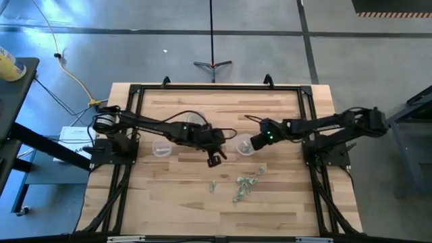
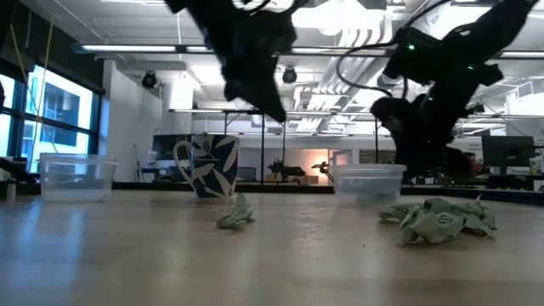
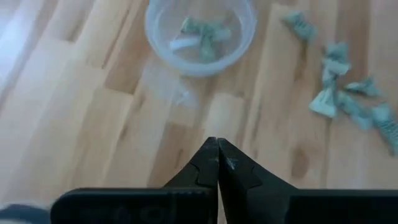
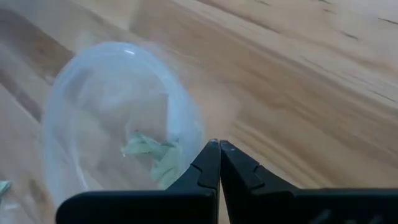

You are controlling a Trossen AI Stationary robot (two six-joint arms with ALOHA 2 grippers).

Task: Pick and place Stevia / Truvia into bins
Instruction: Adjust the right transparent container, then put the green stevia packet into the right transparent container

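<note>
Loose green-and-white packets (image 1: 244, 187) lie crumpled in a small heap on the wood, one single packet (image 1: 212, 185) to their left; the low view shows the heap (image 2: 442, 219) and the single one (image 2: 236, 214). The right clear cup (image 1: 235, 143) holds a few packets (image 3: 202, 34). The left clear cup (image 1: 154, 147) stands apart, nearer the table's left side. My left gripper (image 1: 216, 160) hangs slightly open above bare wood between the right cup and the heap. My right gripper (image 1: 253, 144) is shut just beside the right cup's rim (image 4: 124, 50).
A leaf-patterned mug (image 2: 208, 166) stands behind the cups toward the far edge. A black frame (image 1: 216, 86) runs around the tabletop. Bare wood lies near the front edge below the packets.
</note>
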